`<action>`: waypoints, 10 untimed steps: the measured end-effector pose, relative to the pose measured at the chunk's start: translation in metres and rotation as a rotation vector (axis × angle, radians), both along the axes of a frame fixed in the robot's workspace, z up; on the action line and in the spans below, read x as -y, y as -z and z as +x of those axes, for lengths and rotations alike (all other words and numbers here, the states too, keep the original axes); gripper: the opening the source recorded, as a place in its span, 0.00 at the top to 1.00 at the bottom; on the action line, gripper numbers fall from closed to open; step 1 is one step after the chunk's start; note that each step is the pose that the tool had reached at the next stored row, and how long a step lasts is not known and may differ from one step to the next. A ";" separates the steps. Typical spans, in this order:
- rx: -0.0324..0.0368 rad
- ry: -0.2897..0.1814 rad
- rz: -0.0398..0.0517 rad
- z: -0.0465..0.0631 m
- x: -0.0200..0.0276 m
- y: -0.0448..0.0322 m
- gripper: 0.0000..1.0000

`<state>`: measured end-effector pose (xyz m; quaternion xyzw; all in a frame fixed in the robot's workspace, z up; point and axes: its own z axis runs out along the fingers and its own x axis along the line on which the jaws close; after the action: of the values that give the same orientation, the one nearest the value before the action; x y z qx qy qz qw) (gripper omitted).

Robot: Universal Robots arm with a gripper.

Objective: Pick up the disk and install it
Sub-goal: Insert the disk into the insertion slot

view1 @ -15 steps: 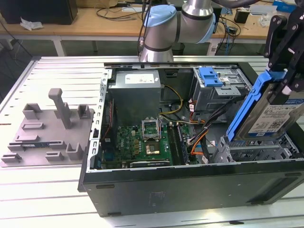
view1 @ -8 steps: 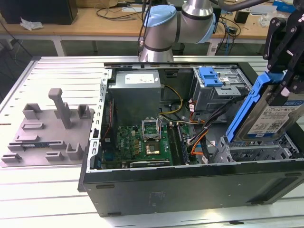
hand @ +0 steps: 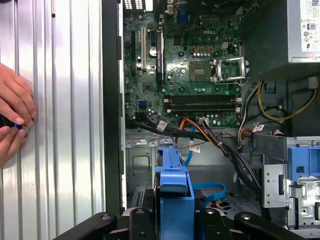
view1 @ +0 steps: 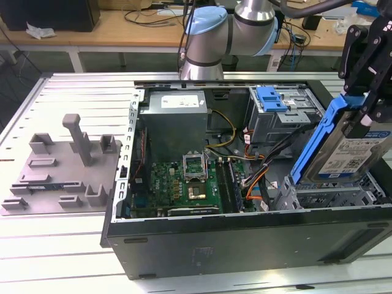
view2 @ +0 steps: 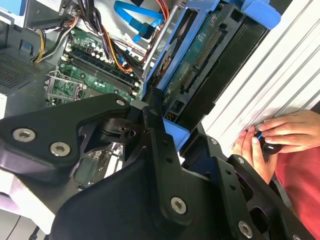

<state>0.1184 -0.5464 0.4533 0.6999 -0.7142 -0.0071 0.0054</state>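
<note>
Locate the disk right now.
At the exterior view's right, the disk hangs tilted in the gripper, just above the grey drive bay inside the open computer case.

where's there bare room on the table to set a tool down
Bare ribbed table runs along the exterior view's near edge, before the grey fixture and the computer case, and beyond the fixture. Inside the case it is crowded with cables and the board, and the gripper holds the disk tilted over its end.
</note>
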 end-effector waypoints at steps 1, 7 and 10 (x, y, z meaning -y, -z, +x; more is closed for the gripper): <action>0.0000 0.001 0.0000 0.000 0.0000 0.0002 0.64; 0.0000 0.006 0.0000 0.001 0.0000 0.0019 0.64; 0.0000 0.007 -0.0001 0.001 0.0000 0.0029 0.64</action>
<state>0.1193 -0.5464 0.4504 0.6973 -0.7167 -0.0071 0.0054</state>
